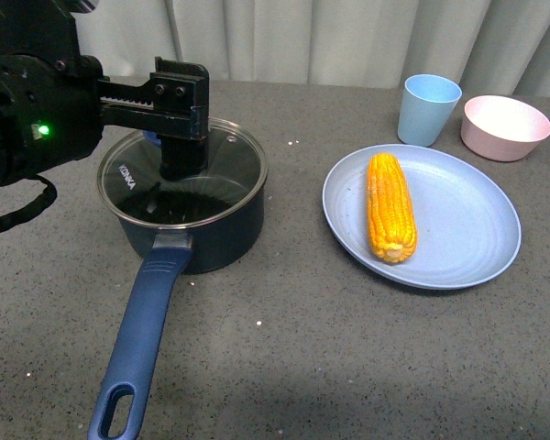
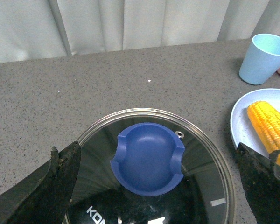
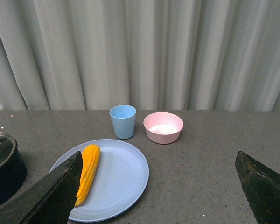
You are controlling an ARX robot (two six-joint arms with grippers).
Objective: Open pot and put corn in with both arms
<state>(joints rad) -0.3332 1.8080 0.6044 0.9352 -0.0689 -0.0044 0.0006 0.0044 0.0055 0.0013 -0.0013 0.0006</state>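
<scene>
Currently | left jaws wide over lid knob [image 2: 148,158] | corn [image 1: 390,209] on plate [image 1: 467,229]

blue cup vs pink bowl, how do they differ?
Colour: the cup is light blue, the bowl pale pink. Shape: the cup is taller and narrower, the bowl lower and wider. Position: in the front view the cup stands left of the bowl. Both sit upright beyond the plate.
</scene>
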